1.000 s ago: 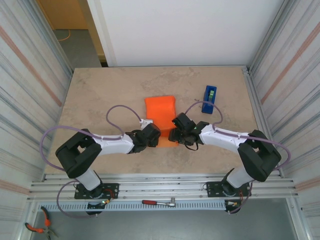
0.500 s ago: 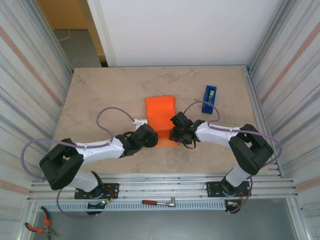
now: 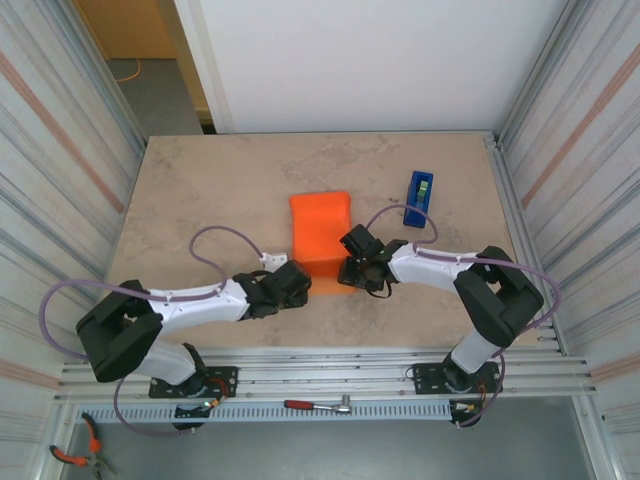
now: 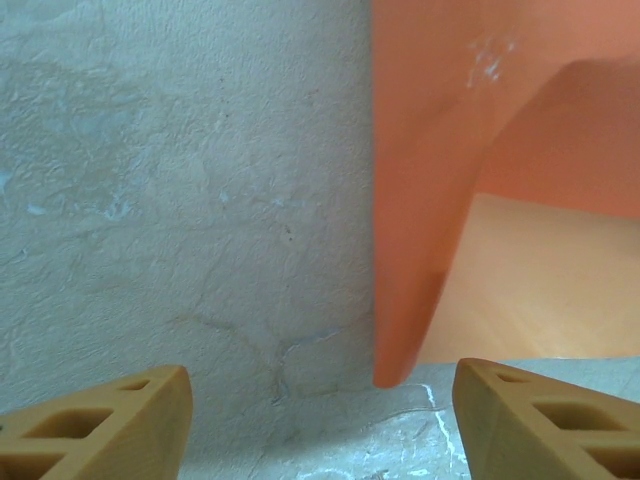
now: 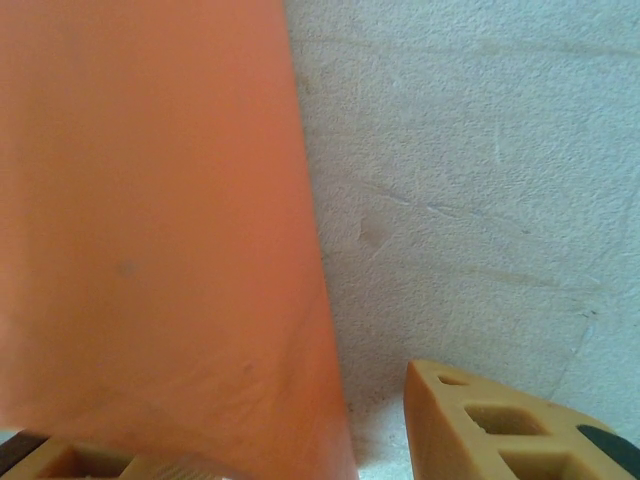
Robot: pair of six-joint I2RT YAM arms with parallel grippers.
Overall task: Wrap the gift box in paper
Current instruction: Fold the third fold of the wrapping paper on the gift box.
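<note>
The orange paper lies folded into a raised hump at the table's middle, and the gift box is hidden under it. My left gripper sits just off the paper's near left corner. In the left wrist view it is open, and a hanging corner of the paper dips between the fingers without touching them. My right gripper is at the paper's near right edge. In the right wrist view it is open: the paper drapes over its left finger, and bare table separates the sheet from the right finger.
A blue tape dispenser stands at the back right of the table. Corrugated walls close in both sides. A ratchet wrench lies on the front rail, and pliers lie at the bottom left.
My left gripper has drawn back from the paper toward the near edge, and its arm has dropped lower and leftward. The right gripper has stayed in place against the paper.
</note>
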